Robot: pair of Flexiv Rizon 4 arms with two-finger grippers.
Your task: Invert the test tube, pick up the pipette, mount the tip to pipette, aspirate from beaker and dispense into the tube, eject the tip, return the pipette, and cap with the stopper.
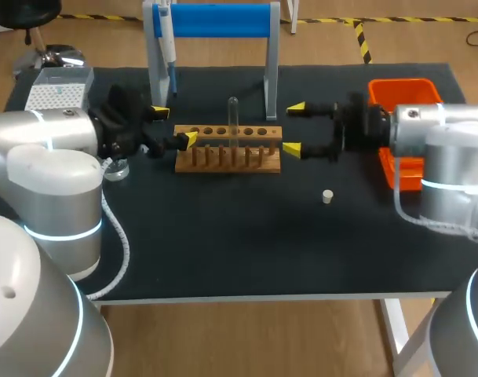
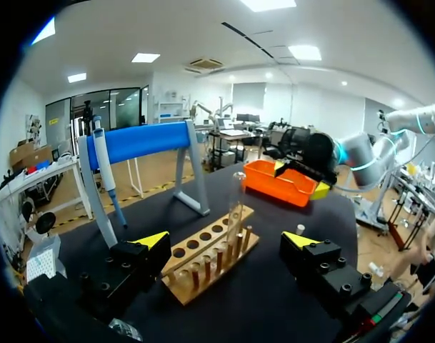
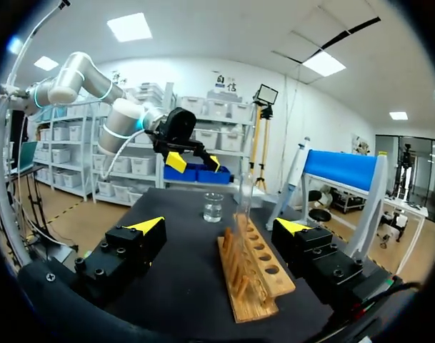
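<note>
A clear test tube stands upside down in the wooden rack at mid table. My left gripper hangs open at the rack's left end, my right gripper open at its right end; both are empty. From the left wrist the tube and rack lie ahead of that gripper. The right wrist view shows the tube ahead of its gripper. The pipette hangs on the blue stand. A white stopper lies right of the rack. The beaker sits partly behind my left arm.
An orange bin sits at the right edge behind my right arm. A box of tips stands at the back left. The blue stand's legs rise just behind the rack.
</note>
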